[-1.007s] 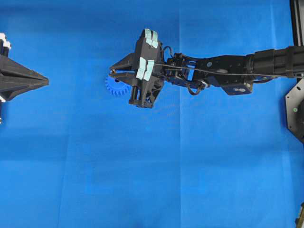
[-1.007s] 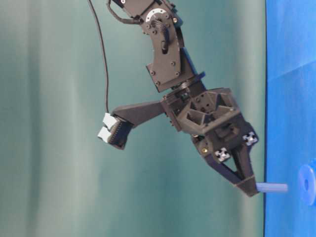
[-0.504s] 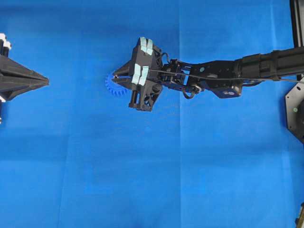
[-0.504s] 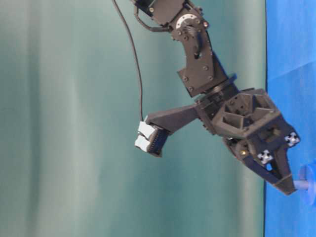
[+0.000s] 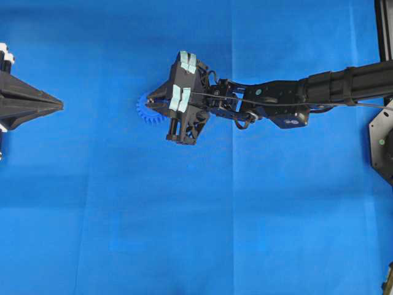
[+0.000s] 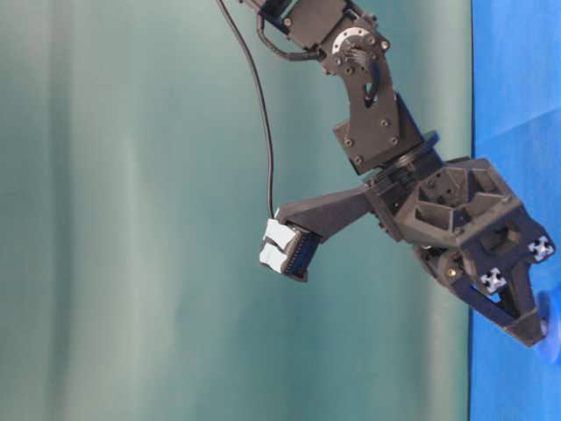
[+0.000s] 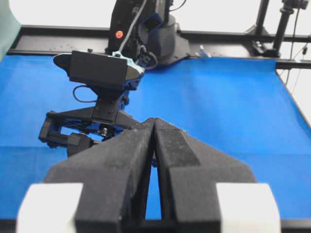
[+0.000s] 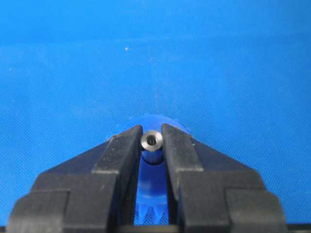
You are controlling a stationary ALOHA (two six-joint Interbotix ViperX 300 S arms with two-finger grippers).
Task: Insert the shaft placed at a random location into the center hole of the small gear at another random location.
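- The shaft (image 8: pixel 151 141) looks like dull silvery metal.
- The small gear (image 5: pixel 149 109) is smooth blue plastic.
- The cloth (image 8: pixel 233 73) is matt, finely woven.
- The right gripper (image 8: pixel 151 145) is matt black plastic.

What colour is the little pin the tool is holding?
Silvery grey. The pin shows best in the right wrist view, above the blue gear.

The table (image 5: pixel 184 233) is covered in a bright, even blue, crossed by faint fold lines. The small gear (image 5: pixel 147 110) is blue too, a shade deeper than the cloth around it. The shaft (image 8: pixel 151 141), seen end-on, is silvery grey with a dark centre. The right claw (image 8: pixel 151 145) is matt black, and its arm carries pale blue-green tape strips (image 5: pixel 182 97). The left claw (image 7: pixel 154 141) is black with white blocks behind it. Behind the table hangs a dull green backdrop (image 6: pixel 131 219).
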